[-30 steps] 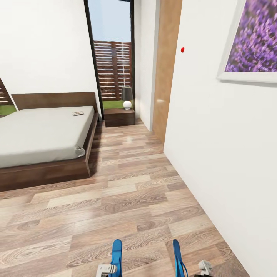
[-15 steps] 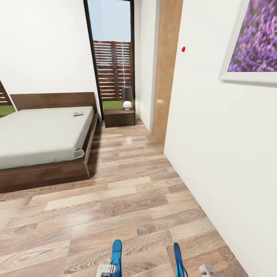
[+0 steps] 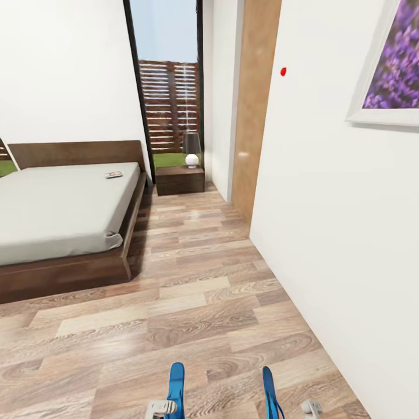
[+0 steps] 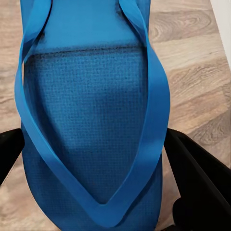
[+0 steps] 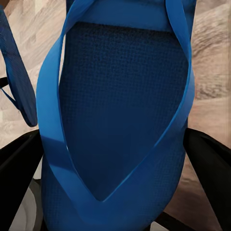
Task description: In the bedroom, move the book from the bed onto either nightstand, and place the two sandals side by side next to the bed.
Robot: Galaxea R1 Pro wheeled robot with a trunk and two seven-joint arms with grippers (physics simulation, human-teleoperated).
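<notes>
The bed (image 3: 55, 212) with its off-white mattress stands at the left of the head view. The book (image 3: 113, 174) lies on it near the headboard. Beyond the bed's far corner, under the tall window, is the nightstand (image 3: 180, 179). Low in the head view, one blue sandal (image 3: 176, 385) hangs on edge in my left gripper (image 3: 162, 408), and a second sandal (image 3: 269, 391) in my right gripper (image 3: 309, 407). In the left wrist view, black fingers (image 4: 199, 185) flank the sandal (image 4: 91, 130). The right wrist view shows the same grip on its sandal (image 5: 120, 120), with the other sandal (image 5: 17, 82) beside it.
A small lamp (image 3: 191, 149) stands on the nightstand. A white wall (image 3: 337, 233) with a lavender picture (image 3: 393, 67) runs close along my right. A wood-panelled recess (image 3: 253, 110) lies further on. Wood-plank floor (image 3: 192, 291) stretches between bed and wall.
The whole head view has shifted: the wall picture slid right and the bed slid left and down a little, so the camera moved. Both sandals stay held as before.
</notes>
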